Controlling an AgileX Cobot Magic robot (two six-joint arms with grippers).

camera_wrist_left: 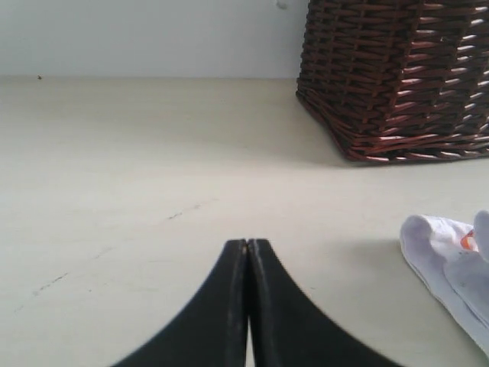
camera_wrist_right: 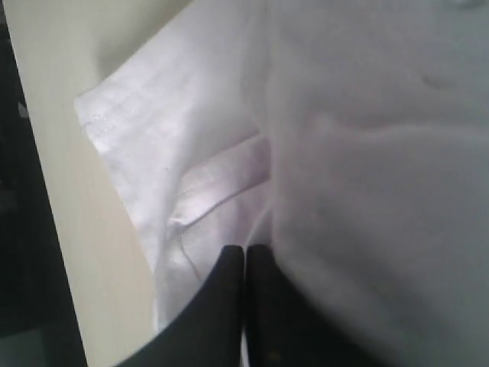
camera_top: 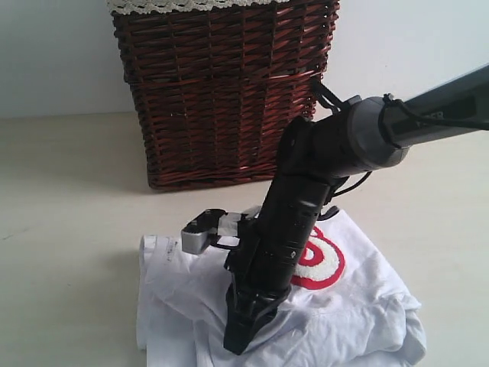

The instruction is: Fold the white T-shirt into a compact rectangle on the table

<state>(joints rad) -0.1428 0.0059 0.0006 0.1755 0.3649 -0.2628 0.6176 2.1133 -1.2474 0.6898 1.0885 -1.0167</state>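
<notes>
On the near part of the tabletop [camera_top: 69, 229], in the exterior view, the white T-shirt [camera_top: 344, 306] lay rumpled and only loosely gathered, its red ringed motif [camera_top: 321, 260] facing up. The right fingers [camera_top: 243, 336] pressed down into its near edge. The risk, as I judged it, was a pinch that caught a single layer or none. A lift would then unfurl the bundle rather than fold it, or drag the whole shirt along.

In the left wrist view, the left fingers [camera_wrist_left: 237, 321] were together and empty above bare tabletop, left of the shirt and well apart from it. Only a corner of the shirt showed. With nothing pinning the cloth, a pull from the right could probably slide it.

In the right wrist view, the right fingers were together beside a sleeve hem [camera_wrist_right: 122, 122] where several layers overlapped. Whether any cloth lay between them I could not tell.

The surface was pale beige, matte and smooth, with faint scuffs, and likely gave the cotton little grip. Farther back stood a brown wicker basket [camera_top: 221, 99] with a lace liner [camera_top: 183, 6]. Behind it was a plain pale wall [camera_wrist_left: 137, 38].
</notes>
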